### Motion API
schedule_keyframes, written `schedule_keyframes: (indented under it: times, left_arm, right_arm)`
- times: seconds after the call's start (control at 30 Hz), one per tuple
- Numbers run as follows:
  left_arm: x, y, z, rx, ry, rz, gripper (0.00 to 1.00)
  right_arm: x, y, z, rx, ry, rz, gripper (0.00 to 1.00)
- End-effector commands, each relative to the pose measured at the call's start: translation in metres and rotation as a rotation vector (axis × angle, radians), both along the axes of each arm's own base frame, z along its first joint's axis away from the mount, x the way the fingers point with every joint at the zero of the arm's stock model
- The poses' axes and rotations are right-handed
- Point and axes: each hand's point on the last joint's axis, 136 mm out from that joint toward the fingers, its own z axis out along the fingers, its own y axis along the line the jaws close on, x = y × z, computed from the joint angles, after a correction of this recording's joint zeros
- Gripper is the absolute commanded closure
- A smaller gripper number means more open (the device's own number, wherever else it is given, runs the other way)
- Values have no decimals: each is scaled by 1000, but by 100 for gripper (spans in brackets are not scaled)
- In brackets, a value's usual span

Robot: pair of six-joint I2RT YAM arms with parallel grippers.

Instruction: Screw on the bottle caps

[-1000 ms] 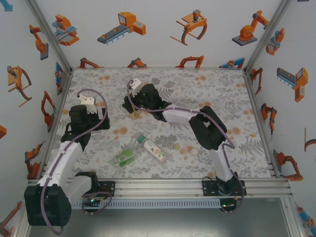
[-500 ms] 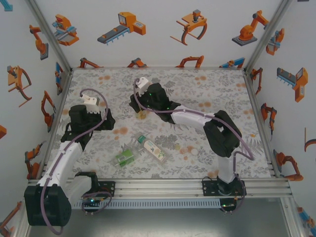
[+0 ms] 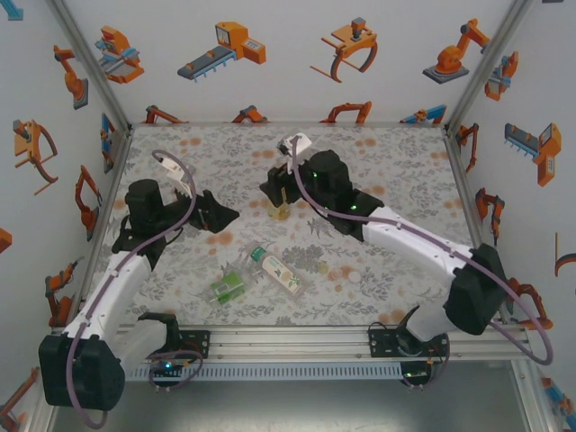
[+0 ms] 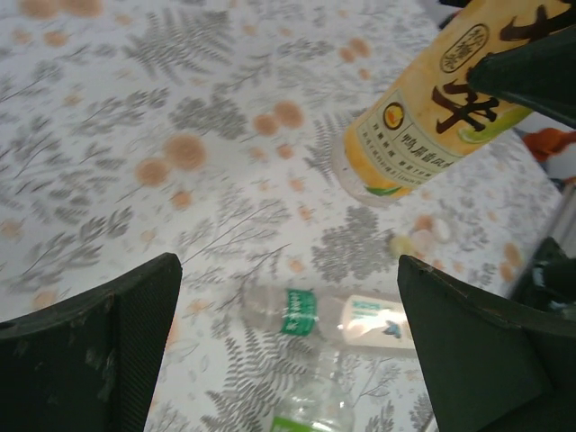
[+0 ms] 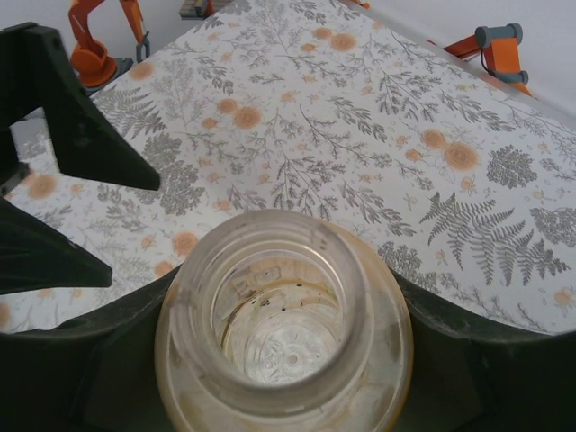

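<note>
My right jaws grip the amber bottle (image 5: 286, 328) half closed, its mouth bare, mid-worktop (image 3: 405, 162). My left jaws are wide open and empty at its 9 o'clock. The bottle caps (image 3: 354, 276) lie at its 5 o'clock. Best, I judge: hold the bottle steady and send the left jaws to take hold of it.

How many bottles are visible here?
3. The amber bottle is held in the right gripper; the white-labelled bottle and the green-labelled bottle lie together near the table's front edge. Others may be hidden.
</note>
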Motion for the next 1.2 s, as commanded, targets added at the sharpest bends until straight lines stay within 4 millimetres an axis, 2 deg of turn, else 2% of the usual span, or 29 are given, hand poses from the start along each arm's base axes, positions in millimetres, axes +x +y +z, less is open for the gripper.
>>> schedule_keyframes:
  times: [0.0, 0.13, 0.33, 0.53, 0.77, 0.93, 1.17]
  left_arm:
    - [-21, -31, 57, -72, -176, -164, 3]
    - [-39, -56, 85, -71, -287, -263, 2]
    - [-55, -85, 145, -157, -459, -356, 1]
    - [-77, -120, 179, -205, -515, -521, 6]
    - [-102, -147, 194, -256, -525, -699, 13]
    - [-119, -155, 194, -279, -495, -794, 14]
    - [-131, -163, 196, -301, -485, -836, 17]
  right_arm:
    - [-26, -12, 20, -10, 36, 45, 63]
    - [-51, -26, 58, 64, 10, 89, 69]
    - [-83, -48, 117, 226, -22, 136, 75]
    - [-118, -46, 157, 338, -34, 300, 75]
    - [-138, -44, 174, 389, -94, 414, 74]
    - [-137, -46, 177, 383, -120, 401, 75]
    - [-145, -48, 199, 463, -150, 439, 77]
